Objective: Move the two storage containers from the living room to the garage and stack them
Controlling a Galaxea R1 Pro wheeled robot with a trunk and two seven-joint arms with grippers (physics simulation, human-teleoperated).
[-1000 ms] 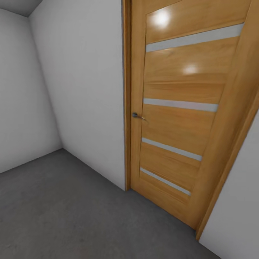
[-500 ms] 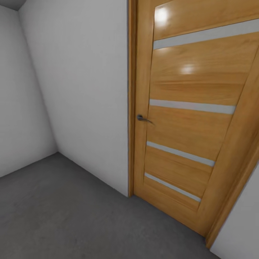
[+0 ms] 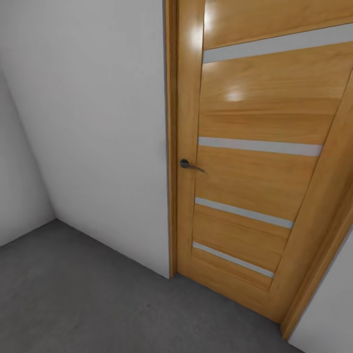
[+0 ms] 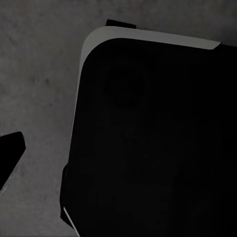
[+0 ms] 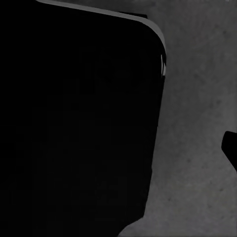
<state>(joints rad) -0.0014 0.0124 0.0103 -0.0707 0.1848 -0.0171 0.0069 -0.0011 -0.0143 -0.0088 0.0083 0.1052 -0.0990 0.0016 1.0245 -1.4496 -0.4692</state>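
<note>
The head camera is facing a corner of the garage, where a wooden door (image 3: pixel 255 162) is standing shut in its frame. The door is made of warm honey-toned wood with a visible grain and a glossy finish that is catching two soft highlights near its top. Four narrow pale grey strips are running across its panel, and a small dark metal lever handle (image 3: pixel 189 165) is sitting near its left edge. To the left of the door, a plain white wall (image 3: pixel 98 132) is running smooth and unmarked into a corner, where it is meeting a second white wall at the left edge of the picture. Below, the floor (image 3: pixel 83 299) is lying dark grey with a rough, mottled, concrete-like surface, reaching up to the foot of the walls and the door.

In the left wrist view, a large black rounded-corner slab with a thin pale rim (image 4: pixel 148 143) is lying over that same grainy grey floor (image 4: pixel 39 79), with a dark wedge at one edge. The right wrist view is giving a similar black rounded body (image 5: pixel 79 123) above the speckled floor (image 5: pixel 197 123).

Whether either arm's jaws are released or clenched cannot be told. The storage containers are not visible here.
</note>
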